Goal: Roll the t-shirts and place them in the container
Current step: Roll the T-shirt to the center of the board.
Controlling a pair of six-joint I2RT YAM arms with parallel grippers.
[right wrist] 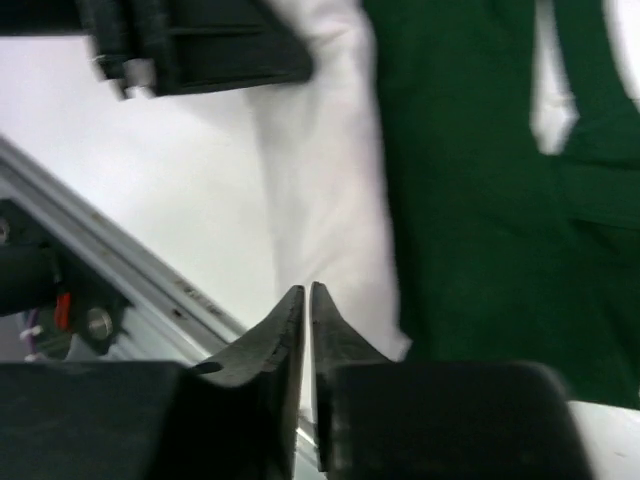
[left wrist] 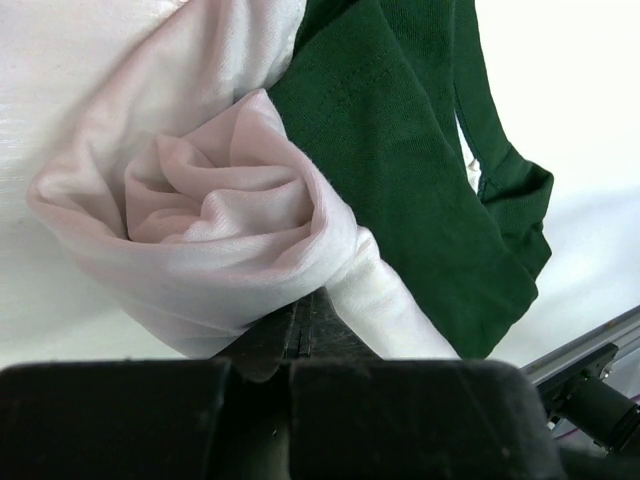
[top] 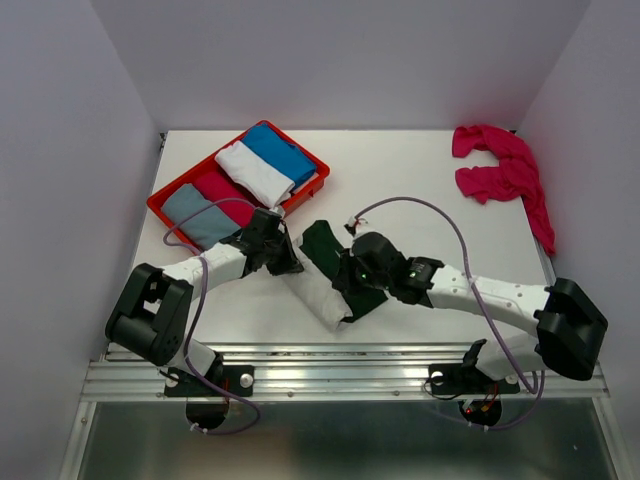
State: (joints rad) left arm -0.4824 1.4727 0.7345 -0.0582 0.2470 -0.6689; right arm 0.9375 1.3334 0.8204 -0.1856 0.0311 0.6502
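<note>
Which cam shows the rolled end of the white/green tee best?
Left wrist: the rolled end sits close up, its spiral of folds sharp. Top external shows the tee only as a small white tube beside flat green cloth, between the arms. Right wrist shows blurred white and green cloth, no spiral.

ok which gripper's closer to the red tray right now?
Left. The left gripper sits just off the red tray, by its near edge, at one end of the cream-and-green t-shirt. The right gripper is farther off, over the t-shirt at mid-table.
</note>
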